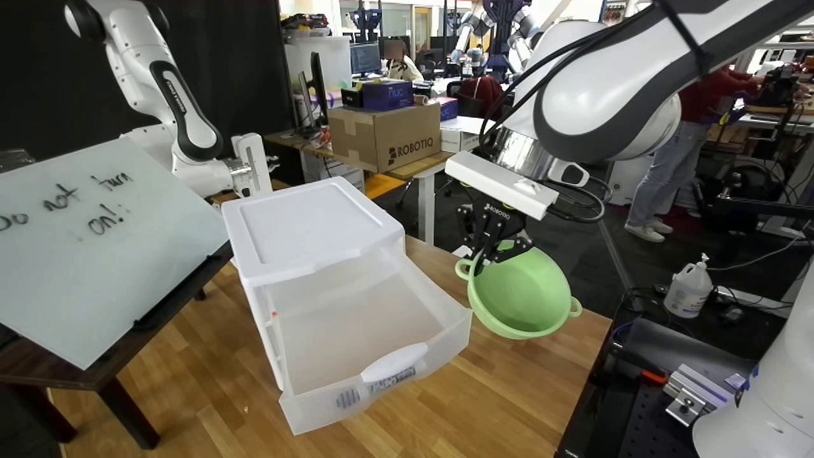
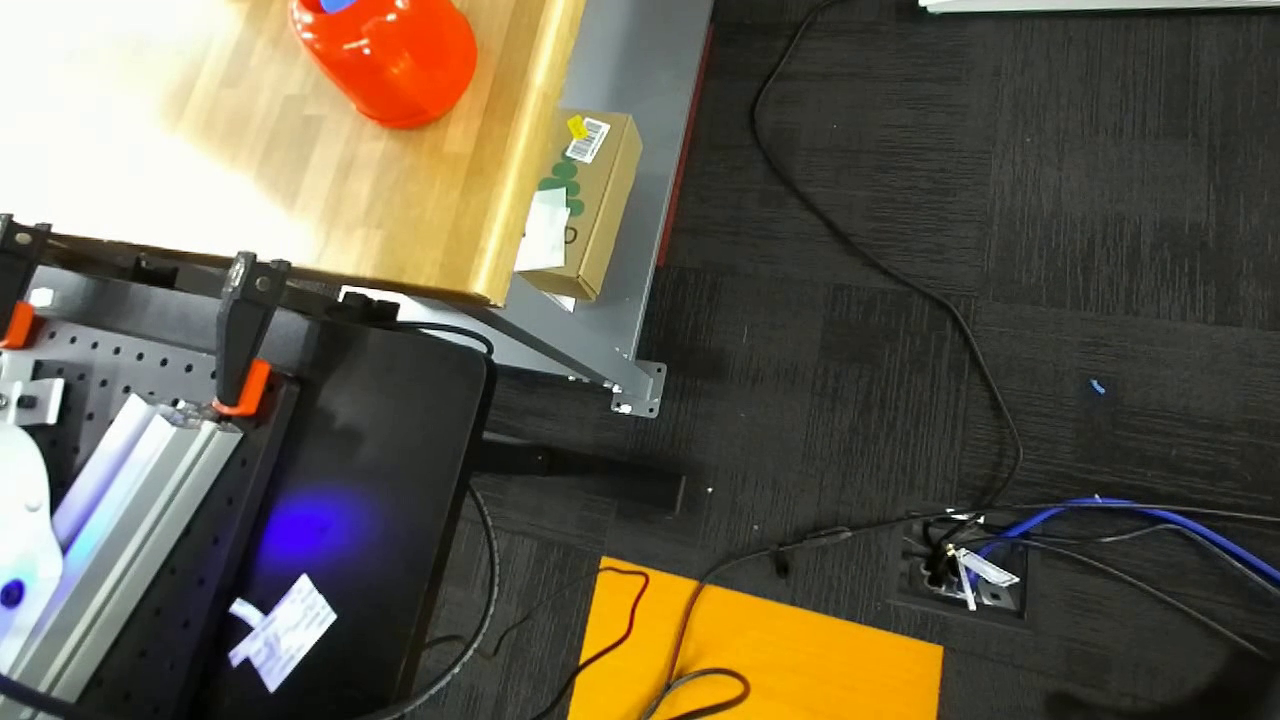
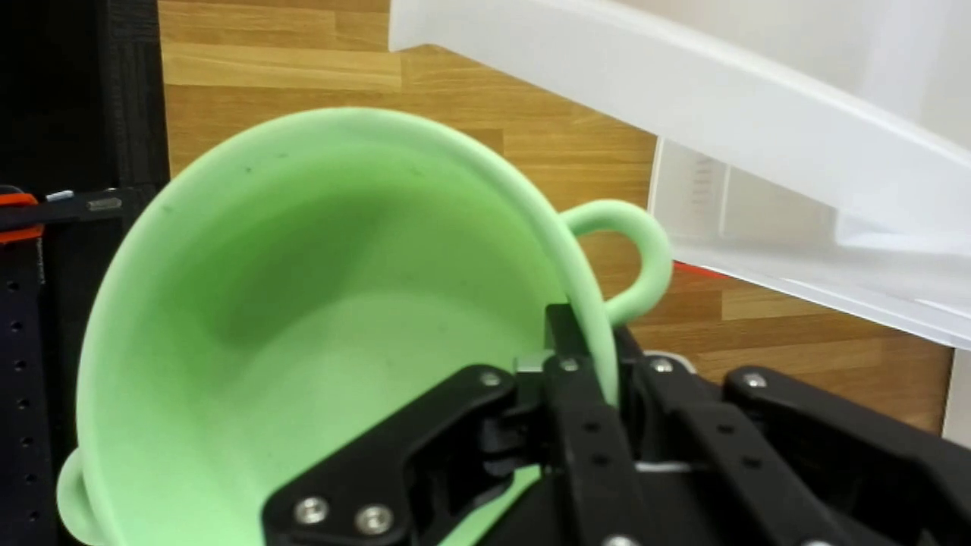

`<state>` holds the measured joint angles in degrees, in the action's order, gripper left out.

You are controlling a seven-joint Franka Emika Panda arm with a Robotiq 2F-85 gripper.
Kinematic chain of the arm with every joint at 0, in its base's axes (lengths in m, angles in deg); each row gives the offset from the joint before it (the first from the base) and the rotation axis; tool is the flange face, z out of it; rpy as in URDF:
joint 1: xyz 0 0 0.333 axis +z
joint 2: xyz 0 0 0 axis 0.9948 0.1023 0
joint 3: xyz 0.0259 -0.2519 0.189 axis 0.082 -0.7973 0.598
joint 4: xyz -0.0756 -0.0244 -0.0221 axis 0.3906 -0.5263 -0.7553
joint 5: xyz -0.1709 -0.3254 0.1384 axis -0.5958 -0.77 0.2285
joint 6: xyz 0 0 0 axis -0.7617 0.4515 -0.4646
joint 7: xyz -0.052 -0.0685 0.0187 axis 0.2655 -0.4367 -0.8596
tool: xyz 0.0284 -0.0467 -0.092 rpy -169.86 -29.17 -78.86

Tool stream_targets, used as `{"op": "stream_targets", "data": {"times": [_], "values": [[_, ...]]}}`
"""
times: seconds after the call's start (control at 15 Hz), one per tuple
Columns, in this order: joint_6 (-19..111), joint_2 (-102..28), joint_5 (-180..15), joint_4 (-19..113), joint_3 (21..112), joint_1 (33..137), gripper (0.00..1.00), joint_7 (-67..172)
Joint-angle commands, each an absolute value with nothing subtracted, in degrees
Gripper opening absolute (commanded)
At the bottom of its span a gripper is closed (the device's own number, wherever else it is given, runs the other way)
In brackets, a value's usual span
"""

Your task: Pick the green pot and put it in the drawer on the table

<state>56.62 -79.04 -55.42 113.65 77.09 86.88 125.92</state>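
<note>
The black, two-fingered end effector (image 3: pixel 595 334) grips a round pale-green plastic pot (image 1: pixel 523 292) by its rim near an open, translucent white plastic drawer (image 1: pixel 362 332).

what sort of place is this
Probably a robotics lab: there's a second Panda arm, a cardboard box marked ROBOTIQ, and a whiteboard with "not turn on!" handwritten on it.

“ROBOTIQ” on carton (image 1: pixel 381 131), “nuc” on purple box (image 1: pixel 386 95)
</note>
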Motion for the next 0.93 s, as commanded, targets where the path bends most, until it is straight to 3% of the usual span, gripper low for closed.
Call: {"op": "stream_targets", "data": {"times": [0.0,0.8,0.87], "values": [[56.4,-79.1,-55.5,113.6,77.1,86.8,0.02,126.0],[54.5,-87.2,-56.4,109.7,78.2,86.6,0.02,126.3],[56.1,-87.1,-55.4,110.6,77.9,87.0,0.09,125.8]]}}
